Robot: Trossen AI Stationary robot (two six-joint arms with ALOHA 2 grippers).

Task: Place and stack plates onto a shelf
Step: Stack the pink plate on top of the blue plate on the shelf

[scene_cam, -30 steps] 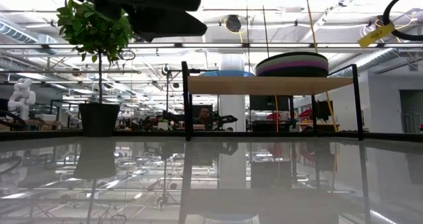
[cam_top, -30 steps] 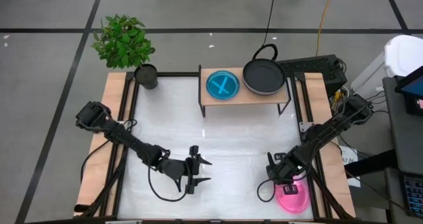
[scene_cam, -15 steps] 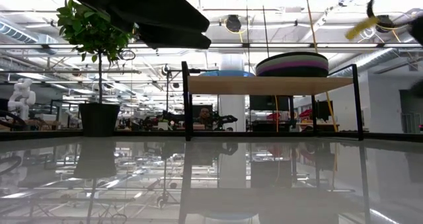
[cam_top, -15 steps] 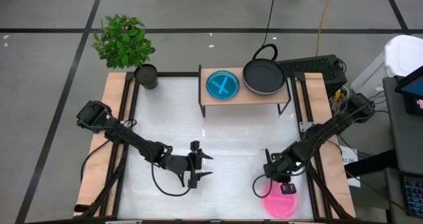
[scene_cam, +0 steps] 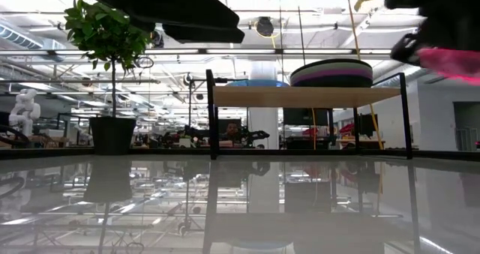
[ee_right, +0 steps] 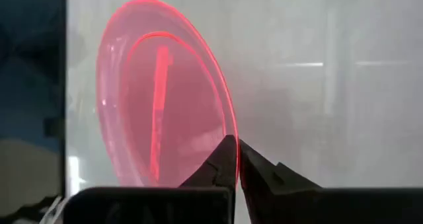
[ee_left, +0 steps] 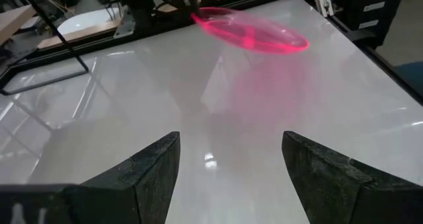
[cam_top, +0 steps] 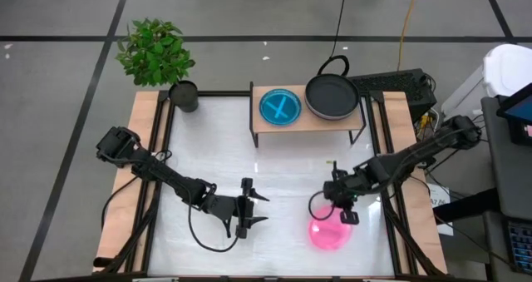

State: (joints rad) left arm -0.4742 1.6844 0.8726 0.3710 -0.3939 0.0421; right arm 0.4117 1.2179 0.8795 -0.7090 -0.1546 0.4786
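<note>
Pinching the rim of a pink plate [cam_top: 327,233], the right tool [cam_top: 344,208] is clamped shut — the plate hangs just beyond its fingertips, above the bench [cam_top: 283,165], well short of the shelf [cam_top: 301,120]. The left tool [cam_top: 253,209] hovers wide open, empty.

Low view: pink plate [scene_cam: 450,61] blurred, cut off by frame edge.

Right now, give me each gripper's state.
Left gripper: jaws open, empty.
Right gripper: jaws shut on the pink plate rim.
</note>
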